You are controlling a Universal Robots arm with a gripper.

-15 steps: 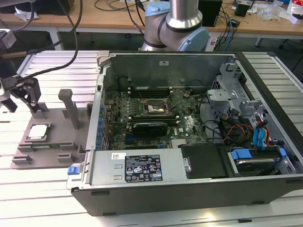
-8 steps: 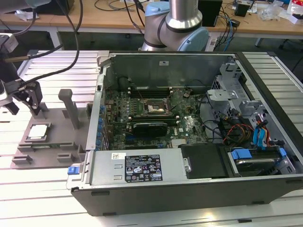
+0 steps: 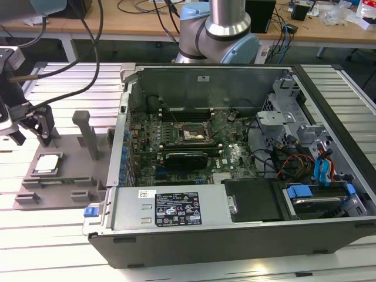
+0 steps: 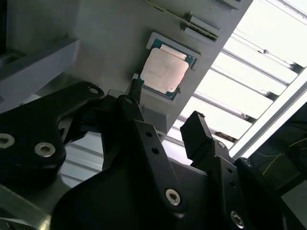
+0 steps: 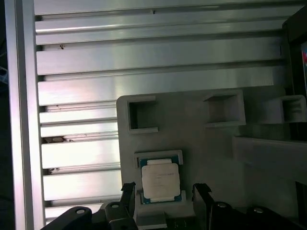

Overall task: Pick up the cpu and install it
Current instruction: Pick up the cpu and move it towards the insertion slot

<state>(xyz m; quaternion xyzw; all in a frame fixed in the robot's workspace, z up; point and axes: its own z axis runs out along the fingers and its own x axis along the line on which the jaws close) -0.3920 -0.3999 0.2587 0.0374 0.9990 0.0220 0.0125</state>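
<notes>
While the cpu (image 3: 47,164) lies flat in a shallow pocket of the grey holder plate (image 3: 73,176), near the plate's edge that is far from the computer case (image 3: 176,211), the gripper (image 3: 30,138) is seen just above it, with the jaws spread and nothing between them. The plate itself is placed on the slatted metal table (image 3: 64,88), at the exterior view's left of the case. In both wrist views one finger (image 5: 128,191) is found on each side of the chip, not touching it. The grasp is judged to be the step in hand. It would be done well if the jaws are centred over the chip, lowered straight past the pocket's raised border, and closed gently on two opposite edges, so that the thin chip is kept level.
</notes>
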